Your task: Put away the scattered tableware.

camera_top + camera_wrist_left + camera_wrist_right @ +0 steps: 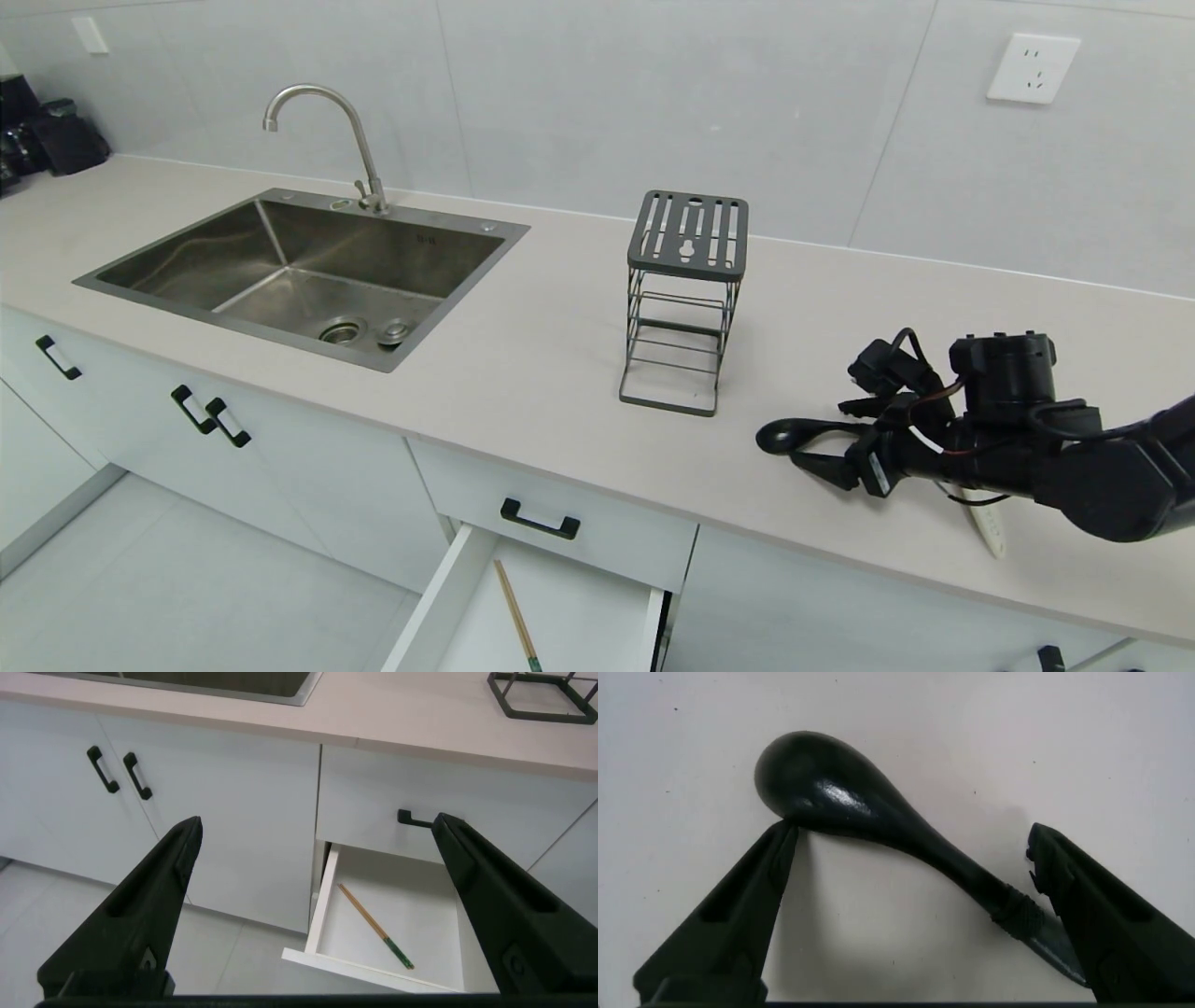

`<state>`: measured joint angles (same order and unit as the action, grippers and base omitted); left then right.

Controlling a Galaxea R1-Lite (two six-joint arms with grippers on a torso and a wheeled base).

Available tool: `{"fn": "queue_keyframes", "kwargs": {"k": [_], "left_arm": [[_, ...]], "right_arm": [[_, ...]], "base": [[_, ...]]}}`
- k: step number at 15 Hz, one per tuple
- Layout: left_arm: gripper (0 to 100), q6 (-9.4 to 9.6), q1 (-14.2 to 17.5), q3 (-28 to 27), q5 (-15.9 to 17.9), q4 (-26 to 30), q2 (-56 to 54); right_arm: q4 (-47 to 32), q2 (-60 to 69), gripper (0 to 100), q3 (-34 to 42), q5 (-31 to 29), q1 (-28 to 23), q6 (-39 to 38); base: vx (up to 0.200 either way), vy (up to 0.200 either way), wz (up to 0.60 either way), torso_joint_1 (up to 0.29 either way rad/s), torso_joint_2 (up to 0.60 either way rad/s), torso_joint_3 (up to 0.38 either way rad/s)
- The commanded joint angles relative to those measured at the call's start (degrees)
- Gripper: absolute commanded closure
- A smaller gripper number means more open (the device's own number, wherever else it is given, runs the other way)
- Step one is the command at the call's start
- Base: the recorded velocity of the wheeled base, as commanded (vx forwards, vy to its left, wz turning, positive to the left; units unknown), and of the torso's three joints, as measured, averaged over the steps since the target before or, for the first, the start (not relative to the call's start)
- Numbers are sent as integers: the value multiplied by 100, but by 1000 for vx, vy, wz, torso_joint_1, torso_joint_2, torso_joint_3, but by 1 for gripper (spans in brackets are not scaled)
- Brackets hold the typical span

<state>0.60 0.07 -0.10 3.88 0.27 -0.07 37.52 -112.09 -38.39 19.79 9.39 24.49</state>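
Black spoon (868,812) lies on the pale counter (523,373) between the right gripper's (912,838) wide-open fingers. The left gripper (318,826), open and empty, faces the cabinets and the open drawer (320,910), which holds one chopstick (374,926).

Bright, even light; faint soft shadows on the counter (541,373), a glint on the spoon (836,798).

A rectangular steel sink (187,252) is set in the left part of the pale stone countertop (523,373), with a curved steel faucet (360,149) behind it. Right of the sink, mid-countertop, stands a dark slotted-top wire rack (688,238). Further right, near the front edge, lies a glossy black spoon (780,436) (840,793). Below the front edge, under the rack, a pulled-out white drawer (448,597) (322,905) holds a green-tipped wooden chopstick (516,616) (374,926).
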Motion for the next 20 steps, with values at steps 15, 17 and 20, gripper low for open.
{"fn": "queue_keyframes", "kwargs": {"k": [15,17,20], "left_arm": [[0,2,1,1,-1,0,7],[0,2,1,1,-1,0,7],[0,2,1,1,-10,0,7]], "right_arm": [[141,698,100,103,-265,1276,-41],[264,829,100,156,-265,1487,-41],[308,1207,100,543,-265,1812,-129]], "base": [[0,0,0,0,0,0],[0,0,0,0,0,0],[0,0,0,0,0,0]]}}
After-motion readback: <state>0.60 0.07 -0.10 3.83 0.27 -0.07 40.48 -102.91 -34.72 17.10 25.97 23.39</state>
